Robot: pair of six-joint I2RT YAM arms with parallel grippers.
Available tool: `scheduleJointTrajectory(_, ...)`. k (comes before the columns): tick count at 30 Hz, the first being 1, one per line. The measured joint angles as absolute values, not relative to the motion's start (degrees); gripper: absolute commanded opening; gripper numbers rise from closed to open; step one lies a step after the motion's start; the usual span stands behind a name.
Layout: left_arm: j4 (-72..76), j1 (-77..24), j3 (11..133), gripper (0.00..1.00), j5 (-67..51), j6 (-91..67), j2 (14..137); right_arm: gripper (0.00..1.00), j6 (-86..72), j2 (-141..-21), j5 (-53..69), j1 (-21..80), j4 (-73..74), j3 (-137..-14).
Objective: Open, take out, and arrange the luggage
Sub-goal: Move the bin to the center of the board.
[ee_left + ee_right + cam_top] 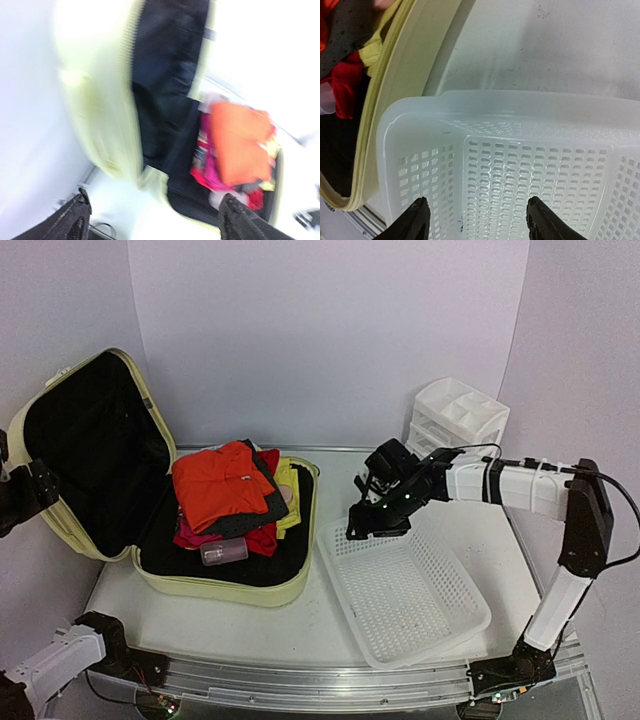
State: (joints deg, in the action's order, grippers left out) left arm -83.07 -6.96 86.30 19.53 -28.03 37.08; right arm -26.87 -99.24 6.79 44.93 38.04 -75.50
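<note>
The luggage (225, 590), a pale yellow-green suitcase, lies open at the left of the table, with its black-lined lid (95, 455) standing up. In its base is a pile of clothes with an orange garment (220, 485) on top, and a small clear bottle (224, 551) at the front. My left gripper (25, 495) is beside the lid at the far left. Its view is blurred, showing the shell (95, 100) and the orange garment (240, 140), with my left gripper (155, 210) open and empty. My right gripper (375, 525) (477, 212) is open and empty above the basket's far left corner, beside the luggage rim (395, 75).
A white mesh basket (420, 650) sits empty to the right of the luggage and fills the right wrist view (520, 165). A white drawer organizer (455, 415) stands at the back right. Lilac walls close in the back and both sides.
</note>
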Motion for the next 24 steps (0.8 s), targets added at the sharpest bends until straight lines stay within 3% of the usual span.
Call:
scheduleJointTrajectory(4,-83.66,-6.94,87.22,0.77,6.79,-26.81,36.64,0.59,-28.8,-103.85,4.19,44.66,35.99,-76.99)
scheduleJointTrajectory(9,-78.65,-6.9,78.06,0.77,-7.07,-28.38,36.58,0.59,-30.5,-107.55,2.81,42.85,32.67,-78.54)
scheduleJointTrajectory(24,-67.77,-6.79,72.03,0.8,-18.48,-28.82,36.84,0.64,-32.34,-114.69,0.12,38.81,29.3,-87.42)
